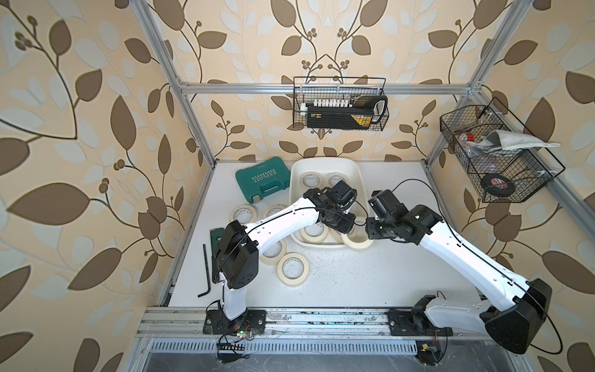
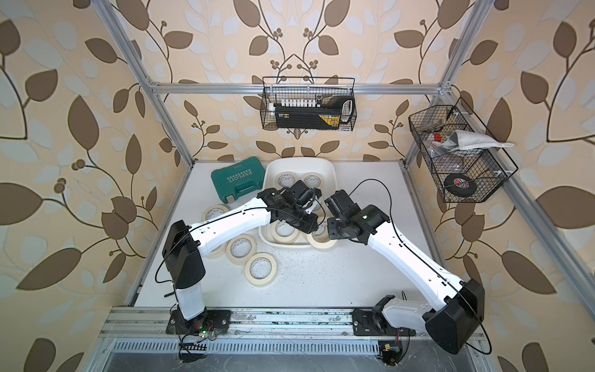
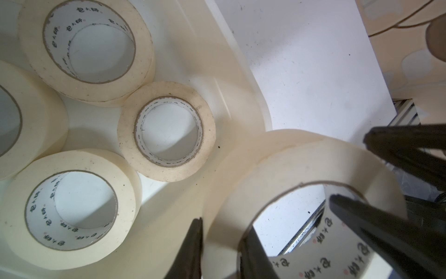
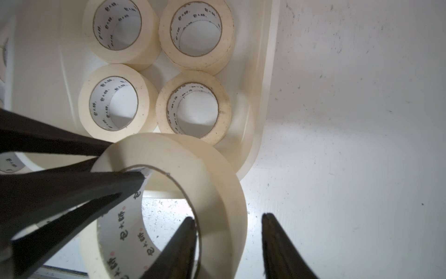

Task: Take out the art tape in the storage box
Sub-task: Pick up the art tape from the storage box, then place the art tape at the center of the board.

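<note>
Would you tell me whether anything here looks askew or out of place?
One art tape roll is askew: it hangs tilted over the near right corner of the storage box, partly beyond the rim. The left gripper is shut on its wall, while the jaws of the right gripper stand open astride the opposite side.

Left hand [image 3: 224, 227] clamped, right hand [image 4: 228, 216] parted

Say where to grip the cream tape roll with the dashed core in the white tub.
From above: the cream tape roll lies flat, hole up. Pinch its wall between core and outer face on the seemingly freer side facing the white plastic tub wall.
</note>
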You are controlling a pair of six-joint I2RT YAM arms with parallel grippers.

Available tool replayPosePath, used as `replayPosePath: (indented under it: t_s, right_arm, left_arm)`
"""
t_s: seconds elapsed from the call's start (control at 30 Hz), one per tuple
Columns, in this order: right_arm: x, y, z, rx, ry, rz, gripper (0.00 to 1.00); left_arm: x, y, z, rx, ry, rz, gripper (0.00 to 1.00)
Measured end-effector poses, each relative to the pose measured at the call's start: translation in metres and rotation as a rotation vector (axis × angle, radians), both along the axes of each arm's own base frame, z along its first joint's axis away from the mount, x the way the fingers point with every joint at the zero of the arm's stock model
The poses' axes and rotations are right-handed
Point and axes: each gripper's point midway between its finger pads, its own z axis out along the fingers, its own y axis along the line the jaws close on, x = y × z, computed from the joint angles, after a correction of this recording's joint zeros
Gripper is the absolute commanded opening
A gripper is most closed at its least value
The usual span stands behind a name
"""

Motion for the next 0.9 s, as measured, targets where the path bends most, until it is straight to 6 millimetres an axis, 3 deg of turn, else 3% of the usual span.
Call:
replayPosePath:
  t_s: [0.23, 0.47, 0.63, 0.9]
  right_arm:
    - [-0.010, 0.001, 0.024, 0.081, -0.056, 0.024, 0.67]
    - [-0.019, 0.000, 0.041, 0.134, -0.104, 0.035, 0.70]
    - [-0.018, -0.001, 0.043, 0.138, -0.111, 0.032, 0.70]
    - [-0.014, 0.003, 0.035, 0.138, -0.086, 0.032, 0.70]
  left_arm:
    - [-0.021, 0.023, -0.031, 0.091, 0.065, 0.009, 0.05]
    - [-0.076, 0.043, -0.042, 0.144, 0.062, -0.048, 0.02]
    - [-0.108, 0.055, -0.050, 0.166, 0.048, -0.071, 0.00]
    - [-0.109, 0.091, -0.095, 0.305, 0.019, 0.087, 0.00]
